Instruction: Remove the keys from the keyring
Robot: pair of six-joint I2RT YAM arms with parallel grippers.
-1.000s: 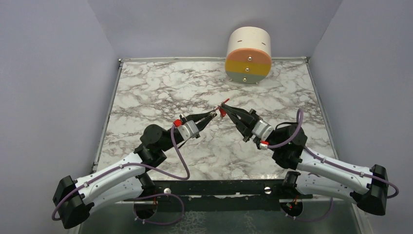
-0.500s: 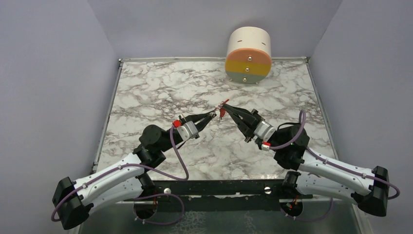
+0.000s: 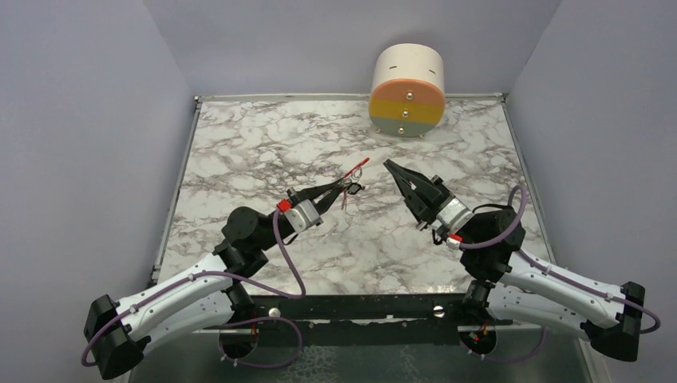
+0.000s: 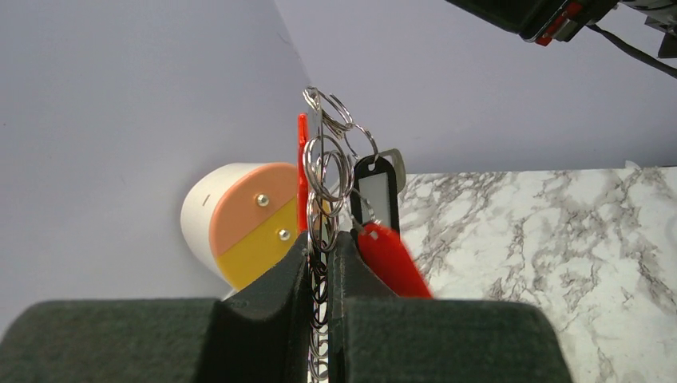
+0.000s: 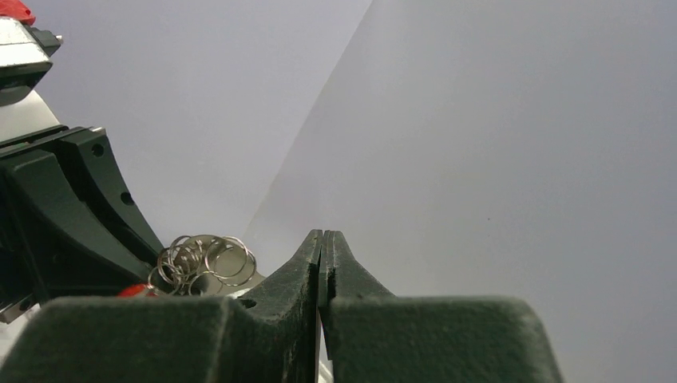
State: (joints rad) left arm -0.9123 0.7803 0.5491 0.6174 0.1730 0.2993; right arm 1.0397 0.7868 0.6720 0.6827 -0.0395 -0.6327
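My left gripper (image 3: 340, 188) is shut on the keyring's silver chain of rings (image 4: 327, 163) and holds it above the table. The red curved clip (image 3: 357, 167) sticks up and right from the fingertips; in the left wrist view it stands edge-on (image 4: 302, 171). A dark-headed key (image 4: 375, 190) and a red-headed key (image 4: 391, 259) hang from the rings beside the left gripper's right finger. My right gripper (image 3: 389, 165) is shut, with nothing visible between its fingers (image 5: 325, 234). It is apart from the keyring, to its right. The rings (image 5: 203, 259) show at the lower left of the right wrist view.
A round cream drawer unit (image 3: 407, 89) with orange, yellow and grey fronts stands at the back of the marble table (image 3: 255, 152). Grey walls close in the left, back and right sides.
My right gripper has come off the keyring and drawn back to the right. My left gripper has kept hold of the keyring and shifted slightly left; the keys now dangle beside it.
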